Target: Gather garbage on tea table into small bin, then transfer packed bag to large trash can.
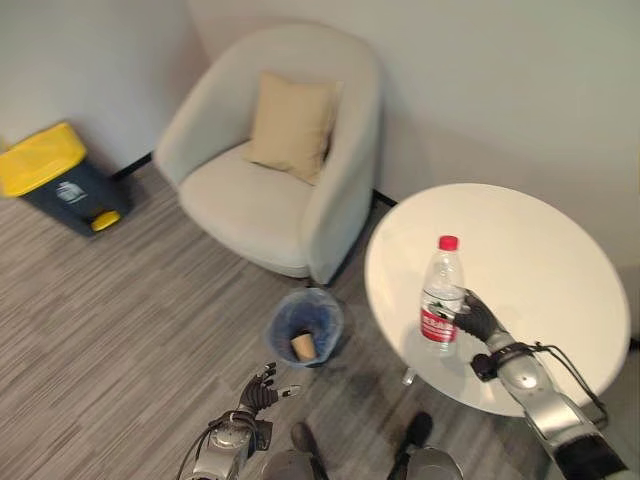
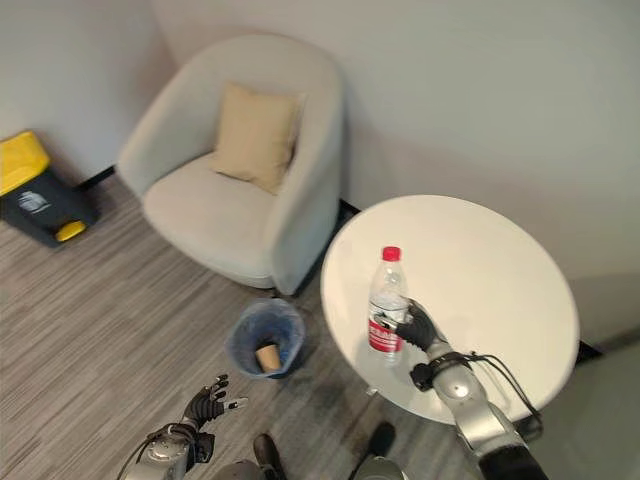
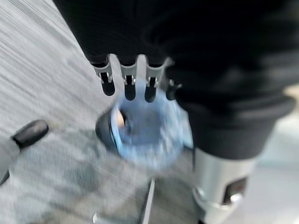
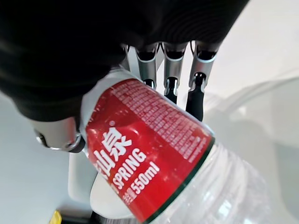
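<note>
Right hand [image 1: 478, 318]: fingers wrapped round the bottle [image 1: 441, 295] at its red label, on the side facing the robot.
Bottle: held upright just above the white table [image 1: 540, 260], near the edge closest to the bin [image 1: 306, 327].
Left hand [image 1: 262, 387]: high over the floor near the bin, fingers loose, holding nothing.
Bin: blue-lined, on the floor beside the table, a paper cup [image 1: 303, 346] inside.
Advice: firm the grip; keep the bottle upright, carry it past the table edge, release directly over the bin.

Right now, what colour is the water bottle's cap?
Red, clearest in the left eye view: water bottle.
</note>
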Available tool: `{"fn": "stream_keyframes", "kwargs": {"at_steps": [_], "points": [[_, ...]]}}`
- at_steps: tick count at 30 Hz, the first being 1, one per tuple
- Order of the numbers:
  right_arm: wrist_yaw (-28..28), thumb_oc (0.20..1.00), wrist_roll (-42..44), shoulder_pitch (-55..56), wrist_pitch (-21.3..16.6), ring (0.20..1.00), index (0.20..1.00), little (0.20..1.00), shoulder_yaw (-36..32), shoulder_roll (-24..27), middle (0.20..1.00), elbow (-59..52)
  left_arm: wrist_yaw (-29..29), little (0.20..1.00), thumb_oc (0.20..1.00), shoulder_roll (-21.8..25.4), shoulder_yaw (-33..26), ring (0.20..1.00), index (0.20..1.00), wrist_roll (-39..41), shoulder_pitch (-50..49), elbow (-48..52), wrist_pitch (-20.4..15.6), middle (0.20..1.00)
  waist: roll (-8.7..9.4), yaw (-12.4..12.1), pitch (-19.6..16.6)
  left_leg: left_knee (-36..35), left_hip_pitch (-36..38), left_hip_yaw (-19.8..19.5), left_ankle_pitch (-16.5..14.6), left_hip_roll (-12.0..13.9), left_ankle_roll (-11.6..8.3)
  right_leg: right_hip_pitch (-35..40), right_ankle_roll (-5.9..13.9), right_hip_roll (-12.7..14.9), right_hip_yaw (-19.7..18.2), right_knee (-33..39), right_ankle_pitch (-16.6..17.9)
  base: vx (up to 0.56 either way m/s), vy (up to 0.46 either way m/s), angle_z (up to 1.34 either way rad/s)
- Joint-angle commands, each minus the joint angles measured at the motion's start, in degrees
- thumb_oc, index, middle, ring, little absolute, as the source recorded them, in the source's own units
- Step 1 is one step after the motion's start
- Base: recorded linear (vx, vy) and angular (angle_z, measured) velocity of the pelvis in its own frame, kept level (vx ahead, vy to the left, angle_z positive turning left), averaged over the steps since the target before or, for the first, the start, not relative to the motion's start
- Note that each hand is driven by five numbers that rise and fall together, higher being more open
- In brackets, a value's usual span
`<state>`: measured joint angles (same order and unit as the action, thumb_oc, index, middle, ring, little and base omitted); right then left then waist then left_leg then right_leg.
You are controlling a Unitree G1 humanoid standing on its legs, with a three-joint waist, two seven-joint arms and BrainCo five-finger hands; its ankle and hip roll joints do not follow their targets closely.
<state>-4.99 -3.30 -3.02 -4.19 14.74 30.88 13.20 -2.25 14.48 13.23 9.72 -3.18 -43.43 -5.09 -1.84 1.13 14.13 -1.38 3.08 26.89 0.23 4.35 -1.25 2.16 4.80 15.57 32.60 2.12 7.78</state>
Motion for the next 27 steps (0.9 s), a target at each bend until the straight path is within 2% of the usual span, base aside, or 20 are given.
{"fn": "stream_keyframes", "kwargs": {"at_steps": [1,4,5,6,7,8,10,12,13,16,22,25,26,27], "points": [[-0.59,0.2,1.25,-5.59,-2.88,0.2,0.2,0.2,2.89,-3.68,0.2,-2.44,-0.2,1.0,1.0,3.84,-2.46,1.0,1.0,-2.58,-0.47,1.09,-0.91,1.0,1.31,-2.03,-2.59,5.73,-3.03,-8.83,-5.78,1.27,-2.29,0.6,2.24,-2.6,-4.99,-2.19,-10.63,0.04,0.203,0.25],[-0.56,0.2,1.51,-5.51,-2.98,0.2,0.2,0.2,2.89,-4.32,0.2,-2.68,-0.38,1.0,1.0,4.36,-3.05,1.0,1.0,-2.83,-0.45,0.76,-0.76,1.0,1.52,-2.45,-2.28,6.12,-3.62,-9.38,-6.75,0.05,-1.07,-0.51,2.77,-1.15,-5.61,-4.66,-10.92,0.04,0.162,0.14],[-0.6,0.2,1.36,-5.05,-3.1,0.2,0.2,0.2,2.87,-4.53,0.2,-2.72,-0.52,1.0,1.0,4.68,-3.17,1.0,1.0,-3.01,-0.29,0.69,-0.69,1.0,1.52,-2.39,-2.01,6.25,-3.81,-10.23,-7.31,-0.84,-0.41,-1.41,2.97,-0.65,-7.12,-6.69,-11.42,0.0,0.184,0.25],[-0.28,0.2,1.06,-4.41,-2.73,0.2,0.2,0.2,2.49,-4.88,0.2,-3.09,-0.73,1.0,1.0,5.16,-3.4,1.0,1.0,-2.6,0.2,1.75,-0.73,1.0,1.45,-1.13,-1.07,6.1,-4.49,-11.93,-6.77,-2.54,1.14,-5.54,2.08,-2.1,-14.97,-10.58,-11.56,0.02,0.242,0.32],[-0.21,0.2,0.92,-4.32,-2.66,0.2,0.2,0.2,2.32,-4.77,0.2,-3.07,-0.86,1.0,1.0,5.3,-3.71,1.0,1.0,-2.22,0.43,2.23,-0.82,1.0,1.28,-0.48,-0.73,6.06,-4.57,-13.0,-6.87,-3.34,1.51,-7.27,2.41,-4.06,-19.86,-11.51,-11.96,0.02,0.221,0.59],[-0.06,0.2,0.69,-4.23,-2.51,0.2,0.2,0.2,2.19,-4.6,0.2,-3.09,-0.78,1.0,1.0,5.43,-3.76,1.0,1.0,-2.16,0.35,2.47,-0.79,1.0,1.16,-0.31,-0.57,6.11,-4.52,-13.83,-6.97,-3.98,1.93,-7.95,2.59,-5.2,-22.34,-11.64,-11.86,0.08,0.141,0.68],[-0.27,0.2,0.5,-4.64,-2.5,0.2,0.2,0.2,2.33,-4.46,0.2,-3.42,-1.03,1.0,1.0,5.74,-3.7,1.0,1.0,-2.24,0.81,1.74,-0.78,1.0,0.9,-0.36,-0.04,6.06,-4.63,-15.64,-7.04,-5.1,2.72,-10.61,1.84,-6.78,-22.91,-12.43,-11.19,0.08,0.073,0.55],[-0.03,0.2,0.44,-4.44,-2.66,0.2,0.2,0.2,2.46,-4.21,0.2,-3.14,-0.92,1.0,1.0,6.02,-3.58,1.0,1.0,-2.13,1.25,1.3,-0.94,1.0,1.1,0.3,0.56,6.69,-4.32,-17.56,-7.39,-5.84,2.86,-12.13,1.9,-8.19,-24.46,-12.5,-11.57,0.1,-0.009,0.25],[0.26,0.2,0.04,-4.07,-2.69,0.2,0.2,0.2,2.44,-3.84,0.2,-3.28,-0.84,1.0,1.0,6.11,-4.05,1.0,1.0,-2.17,0.72,1.61,-0.87,1.0,1.36,0.33,0.86,7.83,-4.44,-18.98,-7.86,-6.68,2.91,-11.06,1.99,-8.2,-25.24,-11.77,-11.53,0.08,-0.03,0.24],[0.92,0.2,-0.79,-4.05,-2.7,0.2,0.2,0.2,2.98,-3.27,0.2,-2.95,-0.65,1.0,1.0,5.9,-4.51,1.0,1.0,-2.49,-0.2,1.05,-0.82,1.0,1.55,-0.02,0.16,8.1,-4.94,-19.48,-7.67,-7.16,2.51,-10.09,1.71,-8.43,-25.67,-10.22,-10.89,0.05,-0.044,0.45],[0.67,0.2,-3.63,-6.85,-2.52,0.2,0.2,0.2,5.81,-2.3,0.2,-2.37,-1.02,1.0,1.0,6.36,-4.47,1.0,1.0,-2.93,0.2,-0.1,-0.61,1.0,1.71,-1.03,0.54,8.76,-7.32,-20.46,-7.03,-6.58,1.53,-9.49,1.27,-8.04,-23.77,-8.21,-10.73,0.0,-0.063,0.13],[-0.74,0.2,-4.73,-11.6,-2.59,0.2,0.2,0.2,8.15,-2.21,0.2,-1.58,-2.15,1.0,1.0,7.01,-3.42,1.0,1.0,-2.49,3.02,-0.31,-0.91,1.0,1.71,-1.48,3.58,11.95,-13.07,-21.19,-6.53,-6.32,0.93,-14.11,0.82,-6.91,-22.76,-11.01,-10.77,-0.23,-0.037,0.28],[-2.69,0.2,-5.58,-16.91,-2.43,0.2,0.2,0.2,10.55,-3.09,0.2,-0.34,-3.69,1.0,1.0,7.59,-2.12,1.0,1.0,-1.49,5.9,-0.7,-1.33,1.0,1.31,-2.13,6.15,16.09,-19.0,-21.76,-6.44,-6.03,0.65,-19.43,0.21,-5.71,-22.17,-15.29,-11.2,-0.29,-0.013,0.41],[-3.36,0.2,-5.53,-19.17,-2.51,0.2,0.2,0.2,11.43,-3.64,0.2,0.38,-4.27,1.0,1.0,7.67,-1.81,1.0,1.0,-0.71,6.86,-0.74,-1.51,1.0,1.01,-2.36,6.92,18.02,-21.39,-21.89,-6.87,-5.96,0.64,-22.17,-0.01,-5.48,-22.28,-17.88,-11.8,-0.28,-0.002,0.36]]}}
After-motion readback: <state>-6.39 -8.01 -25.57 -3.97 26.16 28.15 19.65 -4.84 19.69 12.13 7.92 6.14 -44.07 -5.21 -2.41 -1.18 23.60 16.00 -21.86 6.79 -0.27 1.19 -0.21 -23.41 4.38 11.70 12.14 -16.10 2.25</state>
